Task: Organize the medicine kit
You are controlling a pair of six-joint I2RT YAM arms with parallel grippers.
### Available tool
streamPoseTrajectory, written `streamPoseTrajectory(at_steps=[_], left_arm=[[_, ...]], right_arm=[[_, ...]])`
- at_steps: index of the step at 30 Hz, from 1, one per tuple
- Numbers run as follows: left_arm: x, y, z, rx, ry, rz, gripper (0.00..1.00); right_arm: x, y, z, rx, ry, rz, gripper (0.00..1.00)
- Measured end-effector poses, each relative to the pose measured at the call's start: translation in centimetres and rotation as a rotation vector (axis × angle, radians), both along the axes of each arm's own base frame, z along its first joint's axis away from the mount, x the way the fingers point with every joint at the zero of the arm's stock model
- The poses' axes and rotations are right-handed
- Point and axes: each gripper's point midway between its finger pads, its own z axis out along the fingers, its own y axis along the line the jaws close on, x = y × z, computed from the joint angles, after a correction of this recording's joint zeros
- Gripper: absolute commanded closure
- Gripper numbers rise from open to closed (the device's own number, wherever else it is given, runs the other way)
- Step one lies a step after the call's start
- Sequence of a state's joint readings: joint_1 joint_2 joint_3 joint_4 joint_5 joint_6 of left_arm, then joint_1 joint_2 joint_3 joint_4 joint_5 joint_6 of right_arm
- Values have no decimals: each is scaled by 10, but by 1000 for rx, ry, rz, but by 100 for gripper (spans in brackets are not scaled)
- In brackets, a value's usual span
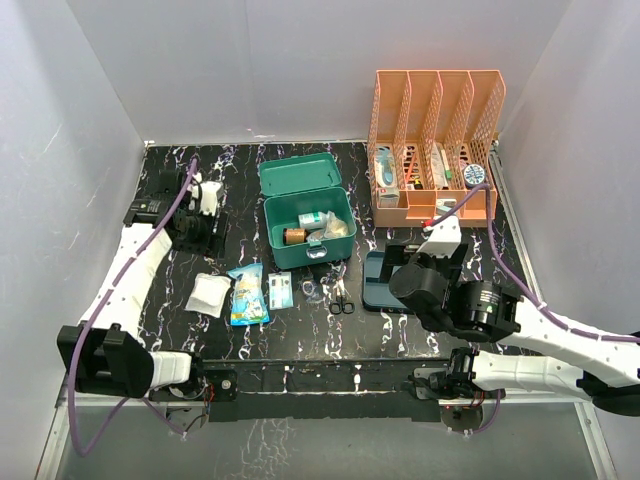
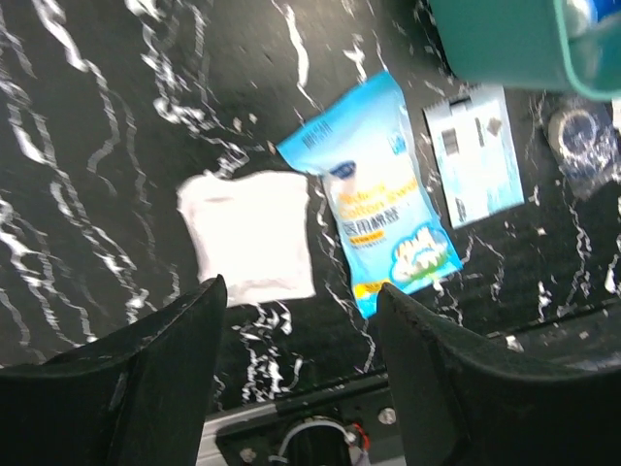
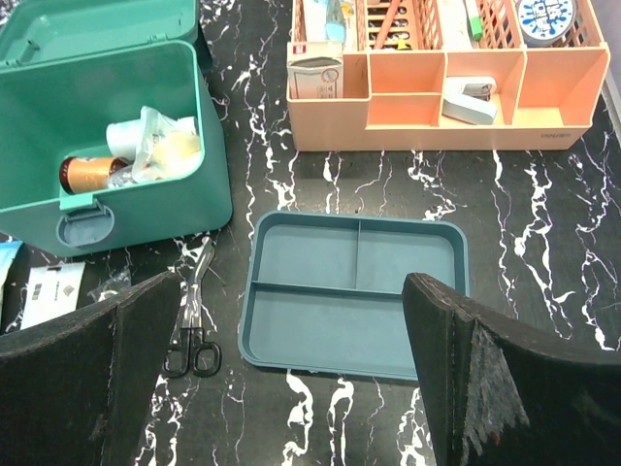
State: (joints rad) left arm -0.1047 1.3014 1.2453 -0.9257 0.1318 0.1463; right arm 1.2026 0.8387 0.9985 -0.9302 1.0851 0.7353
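Found the medicine kit (image 1: 290, 255) at the middle of the overhead view, standing on the black marbled counter (image 1: 240, 190) with its lid thrown back toward the top of the frame. Counted inside it a brown bottle (image 3: 87, 173) and a few pale wrapped items, not told apart. Judged the packing started but far from complete.

Saw loose on the counter just below the kit, from left to right in the overhead view: a white gauze pad (image 1: 208, 295), a blue packet (image 1: 247, 293), a small white sachet (image 1: 280, 291), a clear-wrapped roll (image 1: 313, 290) and scissors (image 1: 340, 297). Noted a dark blue-grey compartment tray (image 3: 301, 257) to the lower right of the kit, with nothing in its sections. Noted also an orange mesh rack (image 1: 435, 120) at upper right, holding further small supplies; could not tell whether those belonged in the kit.

Observed the left hand (image 2: 296, 311) at the upper left of the overhead view, fingers partly spread and gripping nothing, above the gauze pad and blue packet as shown by its wrist camera. Observed the right hand (image 3: 291, 291) at lower right, fingers spread to their widest and gripping nothing, poised over the tray.

Reckoned as left to do: gathering the loose items into the kit, perhaps seating the tray within, then lowering and latching the lid.
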Motion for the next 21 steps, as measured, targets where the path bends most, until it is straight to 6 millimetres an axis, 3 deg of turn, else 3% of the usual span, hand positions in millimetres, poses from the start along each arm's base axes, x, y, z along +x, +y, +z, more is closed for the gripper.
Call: streamPoseTrajectory(at_steps=[4,11,18,21], left_arm=[[-19,-8,-22,-53,98,35,41],[-23,-21,-54,-84,200,124,40],[-35,-56,-82,-48,254,82,38],[-35,-61,-97,-31,276,86,38]], right_arm=[[0,3,-9,-11,14,10,2],[1,6,-11,-7,16,8,2],[2,12,-15,0,21,2,2],[2,12,-16,4,22,-1,2]])
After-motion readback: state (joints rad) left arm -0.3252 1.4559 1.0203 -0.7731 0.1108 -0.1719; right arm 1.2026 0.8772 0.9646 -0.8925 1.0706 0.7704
